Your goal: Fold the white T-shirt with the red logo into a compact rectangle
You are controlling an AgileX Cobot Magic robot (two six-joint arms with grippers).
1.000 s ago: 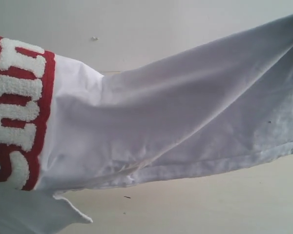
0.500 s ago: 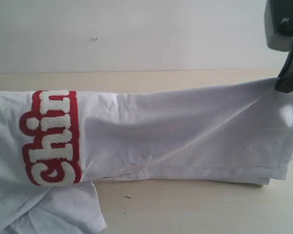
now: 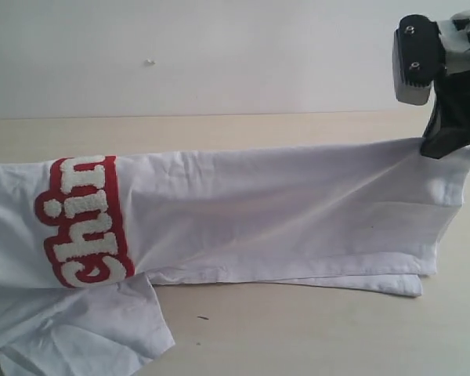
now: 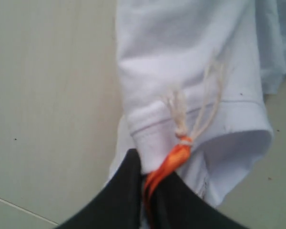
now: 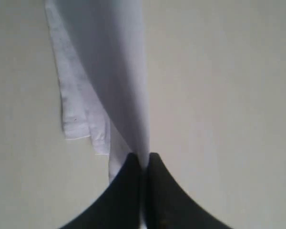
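The white T-shirt point(image 3: 266, 211) is held stretched over the table as a long folded band. Its red logo point(image 3: 82, 221) shows at the left, running up and down. At the far right my right gripper point(image 3: 446, 147) is shut on the shirt's hem corner, holding it well above the table; in the right wrist view the white cloth point(image 5: 109, 71) runs straight out from the closed right gripper point(image 5: 144, 160). My left gripper point(image 4: 148, 171) is shut on a stitched edge of the shirt together with the orange tag point(image 4: 171, 160). The left gripper is outside the exterior view.
A pale wooden table point(image 3: 313, 329) lies under the shirt, with a white wall point(image 3: 219, 55) behind it. A loose sleeve flap point(image 3: 86, 329) hangs toward the front left edge. The black and grey right arm point(image 3: 435, 55) stands over the far right.
The shirt has dropped from being held high near the camera to being held lower over the table. The right gripper has come down and leftward into view with the hem.
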